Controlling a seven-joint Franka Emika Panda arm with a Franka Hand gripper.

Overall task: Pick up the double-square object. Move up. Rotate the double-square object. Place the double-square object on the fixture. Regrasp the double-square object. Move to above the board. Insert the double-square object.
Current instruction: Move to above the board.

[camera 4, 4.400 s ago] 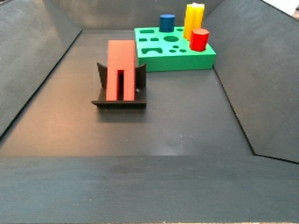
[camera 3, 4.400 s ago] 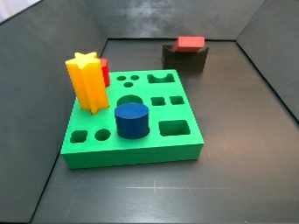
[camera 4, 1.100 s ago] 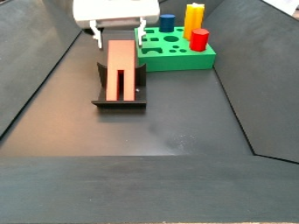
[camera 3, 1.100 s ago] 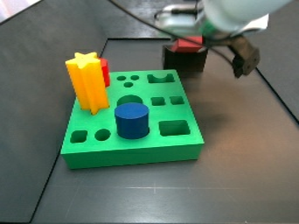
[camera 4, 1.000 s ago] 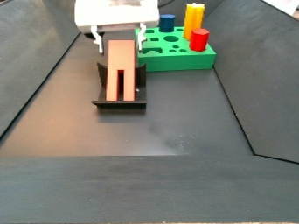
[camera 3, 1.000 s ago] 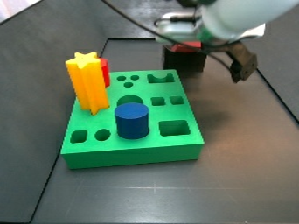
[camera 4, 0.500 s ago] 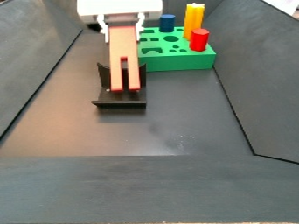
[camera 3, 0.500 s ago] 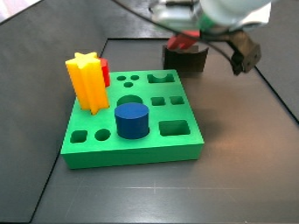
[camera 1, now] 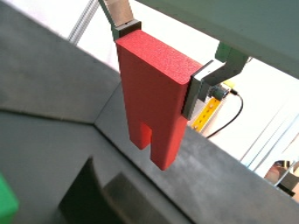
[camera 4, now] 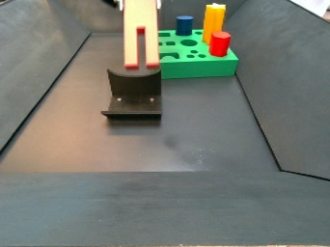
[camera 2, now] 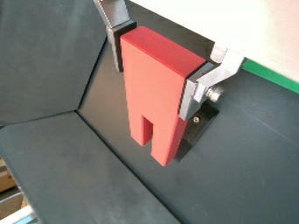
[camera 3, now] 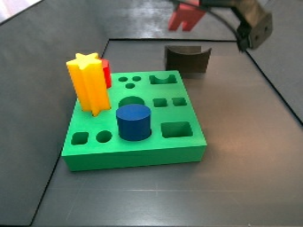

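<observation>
The double-square object [camera 2: 158, 92] is a long red block with a slot at its free end. My gripper [camera 2: 160, 57] is shut on it, one silver finger [camera 2: 205, 83] on each side of its upper part; it shows the same way in a wrist view [camera 1: 156, 87]. In a side view the block [camera 4: 139, 37] hangs at a slant above the empty dark fixture [camera 4: 133, 92]. In a side view it is a blurred red patch [camera 3: 186, 16] high above the fixture [camera 3: 187, 58]. The green board [camera 3: 178, 149] with cut-out holes lies in front of the fixture.
On the board stand a yellow star peg [camera 3: 85, 82], a red piece [camera 3: 108, 74] behind it and a blue cylinder [camera 3: 133, 121]. The same pegs show in a side view, with the red cylinder [camera 4: 221, 42] nearest. Dark sloping walls [camera 4: 45, 77] enclose the floor.
The gripper came down over the block lying on the fixture, closed on it and lifted it. The block now hangs at a slant above the fixture, which stands empty.
</observation>
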